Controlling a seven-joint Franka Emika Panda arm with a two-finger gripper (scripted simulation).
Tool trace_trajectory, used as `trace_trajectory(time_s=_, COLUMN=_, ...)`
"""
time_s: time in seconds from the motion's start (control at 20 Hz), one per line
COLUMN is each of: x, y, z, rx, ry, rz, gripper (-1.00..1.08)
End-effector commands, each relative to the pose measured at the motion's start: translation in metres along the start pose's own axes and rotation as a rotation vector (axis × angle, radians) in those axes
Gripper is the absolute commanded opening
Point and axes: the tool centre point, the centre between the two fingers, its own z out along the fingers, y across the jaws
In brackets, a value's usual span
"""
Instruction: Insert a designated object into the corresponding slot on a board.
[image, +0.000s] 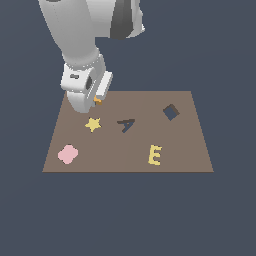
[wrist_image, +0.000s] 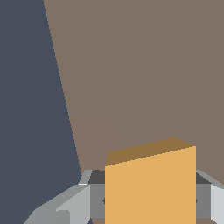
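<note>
My fingers (wrist_image: 78, 199) sit on either side of the orange square block (wrist_image: 150, 188), pressed to its flanks so that the block fills the space between them; in the wrist view it looks clamped fast in my gripper (wrist_image: 150, 201). In the exterior view only a sliver of the orange block (image: 97, 100) peeps out under my gripper (image: 96, 101), at the board's far corner on the exterior view's left. Under me lies the brown board (image: 190, 150), and the wrist view shows its bare surface (wrist_image: 144, 65) with the dark ground beyond its edge. Near my hand, on the board, lies the yellow star (image: 93, 124); beside that, toward the exterior view's right, is the dark A-shaped cutout (image: 127, 124). The slot (image: 171, 112), a dark square turned like a diamond, is well apart from me, toward the board's far right corner in the exterior view. Along the near side are the pink rounded blob (image: 67, 154) and the yellow E (image: 155, 155)
</note>
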Motion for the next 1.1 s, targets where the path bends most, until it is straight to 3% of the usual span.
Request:
trace_trajectory(time_s=0.0, x=0.012, y=-0.007, z=0.0, rx=-0.001, ry=0.0, rz=0.044, gripper=-1.0)
trace_trajectory(time_s=0.55, x=0.085, y=-0.033, z=-0.002, rx=-0.001, ry=0.0, rz=0.291, gripper=-1.0)
trace_trajectory(time_s=1.05, x=0.161, y=-0.039, z=-0.004, rx=-0.001, ry=0.001, rz=0.533, gripper=-1.0)
